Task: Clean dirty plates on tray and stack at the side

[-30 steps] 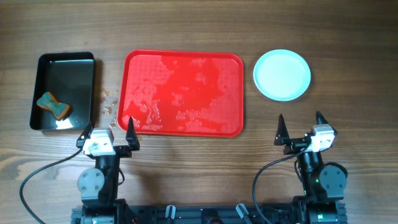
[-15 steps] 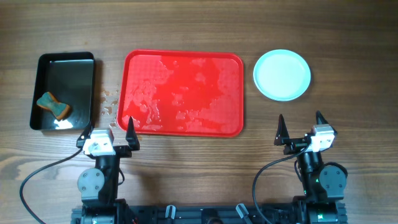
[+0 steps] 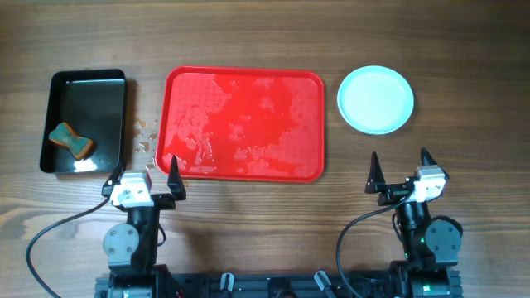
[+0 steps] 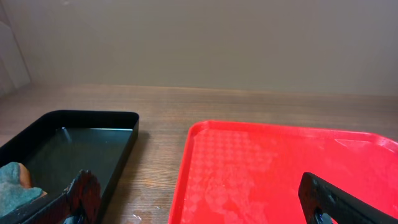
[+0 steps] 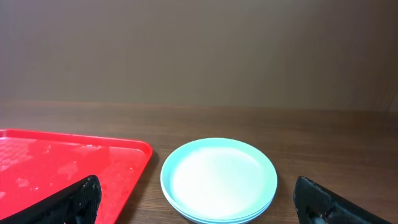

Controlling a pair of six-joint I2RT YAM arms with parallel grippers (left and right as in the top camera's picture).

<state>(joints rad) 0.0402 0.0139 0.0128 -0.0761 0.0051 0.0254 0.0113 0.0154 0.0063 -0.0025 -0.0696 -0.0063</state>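
The red tray (image 3: 244, 124) lies at the table's middle, wet with foamy patches and with no plate on it; it also shows in the left wrist view (image 4: 280, 168) and the right wrist view (image 5: 62, 168). The pale mint-blue plates (image 3: 375, 99) sit in one stack on the wood to the right of the tray, also in the right wrist view (image 5: 219, 180). My left gripper (image 3: 142, 175) is open and empty near the tray's front left corner. My right gripper (image 3: 399, 172) is open and empty in front of the plate stack.
A black rectangular tray (image 3: 58, 124) stands at the left with water and a blue-and-orange sponge (image 3: 71, 141) in it. Water drops (image 3: 146, 132) lie on the wood between the black tray and the red tray.
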